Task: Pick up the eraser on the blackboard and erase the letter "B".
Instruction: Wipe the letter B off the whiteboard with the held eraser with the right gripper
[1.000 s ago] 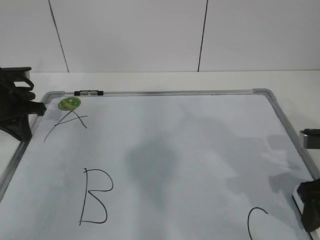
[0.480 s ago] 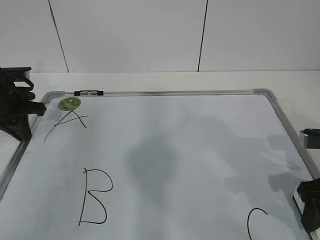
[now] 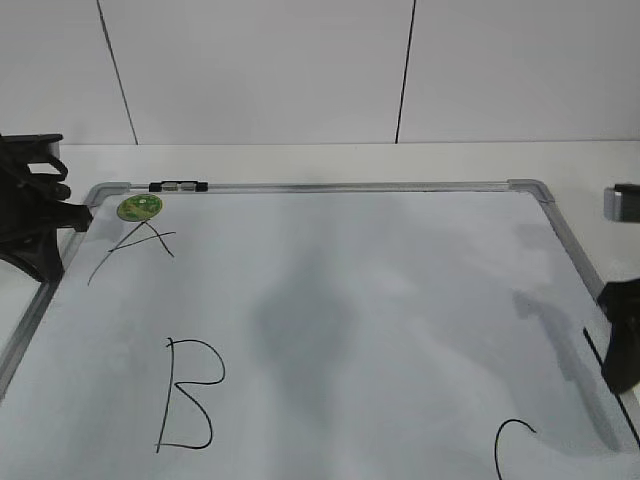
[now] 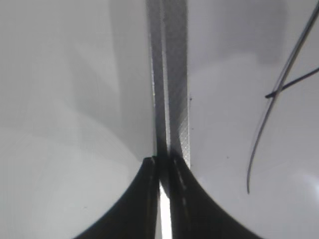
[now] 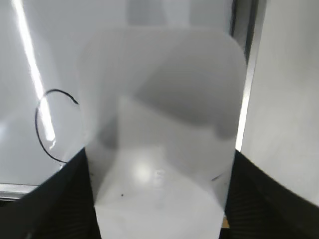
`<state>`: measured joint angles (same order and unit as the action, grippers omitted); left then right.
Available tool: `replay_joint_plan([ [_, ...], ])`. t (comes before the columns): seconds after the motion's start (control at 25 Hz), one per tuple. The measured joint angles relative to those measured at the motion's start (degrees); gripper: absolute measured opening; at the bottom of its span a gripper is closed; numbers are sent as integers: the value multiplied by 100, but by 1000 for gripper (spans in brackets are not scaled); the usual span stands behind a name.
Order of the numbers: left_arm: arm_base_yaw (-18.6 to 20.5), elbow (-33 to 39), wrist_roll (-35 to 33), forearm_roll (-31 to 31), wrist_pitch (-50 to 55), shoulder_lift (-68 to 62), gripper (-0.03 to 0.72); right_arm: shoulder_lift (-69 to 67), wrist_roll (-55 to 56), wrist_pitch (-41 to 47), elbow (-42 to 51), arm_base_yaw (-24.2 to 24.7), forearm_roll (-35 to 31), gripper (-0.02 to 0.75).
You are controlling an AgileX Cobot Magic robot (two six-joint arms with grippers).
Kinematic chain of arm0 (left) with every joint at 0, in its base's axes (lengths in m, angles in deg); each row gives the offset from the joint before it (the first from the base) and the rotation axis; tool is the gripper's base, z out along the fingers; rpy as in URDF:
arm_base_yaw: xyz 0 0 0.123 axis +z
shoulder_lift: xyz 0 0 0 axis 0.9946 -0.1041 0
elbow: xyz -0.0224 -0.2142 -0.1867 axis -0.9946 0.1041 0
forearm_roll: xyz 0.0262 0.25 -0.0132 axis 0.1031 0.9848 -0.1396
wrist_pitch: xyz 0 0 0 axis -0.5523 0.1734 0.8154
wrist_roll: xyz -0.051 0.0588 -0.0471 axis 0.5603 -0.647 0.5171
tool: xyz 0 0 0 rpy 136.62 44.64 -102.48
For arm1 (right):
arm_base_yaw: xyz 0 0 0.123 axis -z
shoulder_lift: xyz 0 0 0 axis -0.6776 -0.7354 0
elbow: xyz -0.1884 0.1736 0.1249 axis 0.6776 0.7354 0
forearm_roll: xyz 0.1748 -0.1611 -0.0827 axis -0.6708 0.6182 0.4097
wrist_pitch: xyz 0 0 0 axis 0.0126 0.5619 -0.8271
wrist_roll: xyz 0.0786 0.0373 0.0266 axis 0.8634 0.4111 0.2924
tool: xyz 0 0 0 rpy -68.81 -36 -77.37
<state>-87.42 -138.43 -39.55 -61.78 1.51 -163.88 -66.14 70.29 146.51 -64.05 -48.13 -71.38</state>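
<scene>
The blackboard [image 3: 400,260] lies flat on the table. The letter "B" [image 3: 190,395] is at its front left. My right gripper [image 3: 622,340] hangs over the board's right edge, far from the "B". In the right wrist view it [image 5: 159,155] is shut on the eraser [image 5: 159,114], a white rounded block held above the board, with dark fingers [image 5: 60,199] on either side. My left gripper [image 3: 40,225] rests at the board's far left edge. In the left wrist view it [image 4: 163,162] is shut and empty over the grey frame [image 4: 174,74].
The slanted "A" [image 3: 135,250] and a round green sticker [image 3: 139,207] are at the back left. The curved "C" [image 3: 510,445] is at the front right, and it shows beside the eraser in the right wrist view [image 5: 37,124]. A black clip [image 3: 177,186] sits on the top frame.
My right gripper has risen from the board's front right corner with the eraser in it. Its shadow on the board has shifted. The left arm has not moved.
</scene>
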Motion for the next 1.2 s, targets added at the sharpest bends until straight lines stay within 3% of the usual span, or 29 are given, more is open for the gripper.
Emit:
replay_joint_plan([
  [0.24,0,-9,0,0,26,0,20,-57,156,92,-906,-414,33,534],
  [0.56,0,-9,0,-4,35,0,20,-1302,532,132,-2063,-2085,182,534],
  [0.8,10,-9,0,-71,39,0,19,-2678,582,132,-3259,-2949,196,534],
  [1.2,20,-9,0,-116,48,0,20,-3991,603,142,-4917,-3555,235,534],
])
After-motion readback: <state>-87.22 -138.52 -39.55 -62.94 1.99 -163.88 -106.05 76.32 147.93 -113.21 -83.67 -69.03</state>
